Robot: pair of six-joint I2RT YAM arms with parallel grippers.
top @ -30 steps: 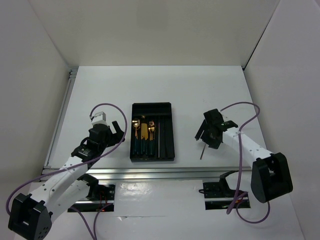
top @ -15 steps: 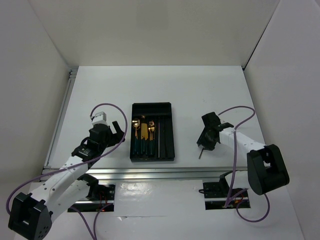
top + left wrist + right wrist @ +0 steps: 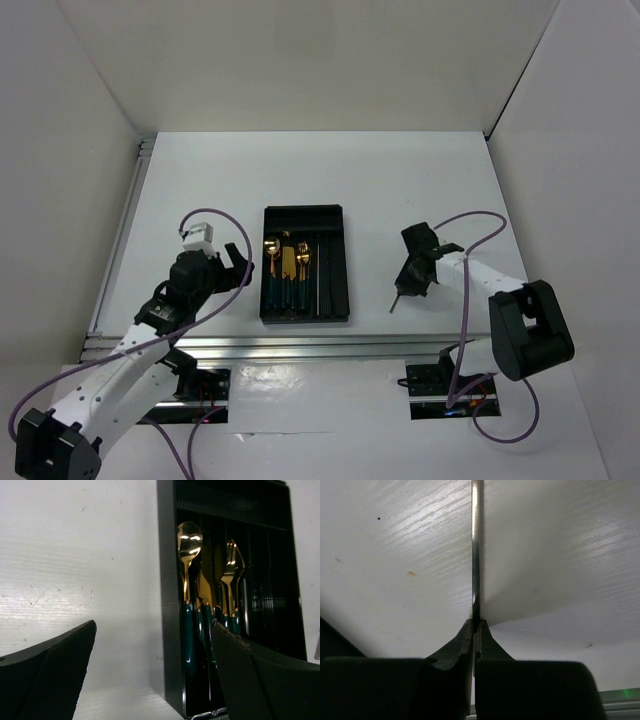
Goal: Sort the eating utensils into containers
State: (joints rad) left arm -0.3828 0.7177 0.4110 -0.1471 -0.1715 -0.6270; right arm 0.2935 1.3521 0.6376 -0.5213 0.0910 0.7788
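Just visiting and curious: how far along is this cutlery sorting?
Done: gold-headed, green-handled utensils lie in the black plastic compartment tray. In hand: the right pincer is shut on a thin silver rod, right of the tray. Remaining: bringing that rod to the tray; the left pincer hangs open.

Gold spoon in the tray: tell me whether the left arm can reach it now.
Probably yes: the left claw hangs open beside the black tray, nothing between it and the gold spoon, though neighbouring utensils crowd it.
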